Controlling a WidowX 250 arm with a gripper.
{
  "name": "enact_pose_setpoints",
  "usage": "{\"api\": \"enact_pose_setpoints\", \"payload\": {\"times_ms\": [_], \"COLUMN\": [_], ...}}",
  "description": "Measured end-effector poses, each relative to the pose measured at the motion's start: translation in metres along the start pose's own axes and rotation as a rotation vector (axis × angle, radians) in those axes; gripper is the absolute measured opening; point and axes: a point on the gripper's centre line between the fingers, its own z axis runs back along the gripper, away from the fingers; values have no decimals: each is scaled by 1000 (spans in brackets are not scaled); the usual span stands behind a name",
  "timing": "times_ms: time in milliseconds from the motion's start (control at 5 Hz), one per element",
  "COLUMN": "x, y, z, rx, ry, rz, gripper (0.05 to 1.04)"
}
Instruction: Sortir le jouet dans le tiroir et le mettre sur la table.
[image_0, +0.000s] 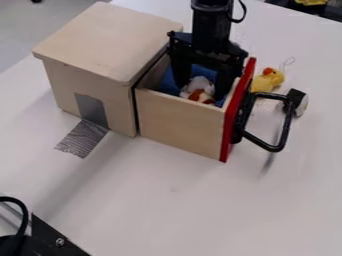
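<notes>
The wooden drawer (177, 122) with a red front (239, 112) and a black handle stands pulled out of its wooden box. Inside it, on blue lining, lies a white and reddish-brown toy (199, 91). My gripper (199, 95) hangs down into the drawer from above, its fingers apart, one on the left and one on the right of the toy. Their tips are low inside the drawer, and I cannot tell whether they touch the toy. The white table (160, 200) spreads around the drawer.
The box (107, 42) is taped to the table with grey tape (83, 137). Behind the handle (287, 125) lie a yellow plush toy (267, 81) and a small black-and-white object (298, 102). Black equipment (40, 240) occupies the lower left corner.
</notes>
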Motion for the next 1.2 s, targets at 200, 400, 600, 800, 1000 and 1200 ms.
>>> {"api": "enact_pose_setpoints", "payload": {"times_ms": [200, 400, 600, 800, 1000, 1200], "x": [-1, -1, -3, 1, 8, 6], "y": [-1, -1, -1, 1, 5, 22], "z": [-10, -10, -8, 15, 47, 73], "rx": [-9, -11, -11, -13, -15, -8], "ry": [17, 12, 21, -24, -78, -92], "rz": [-1, -1, -6, -24, -47, -66], "gripper": [677, 489, 403, 336, 305, 302]}}
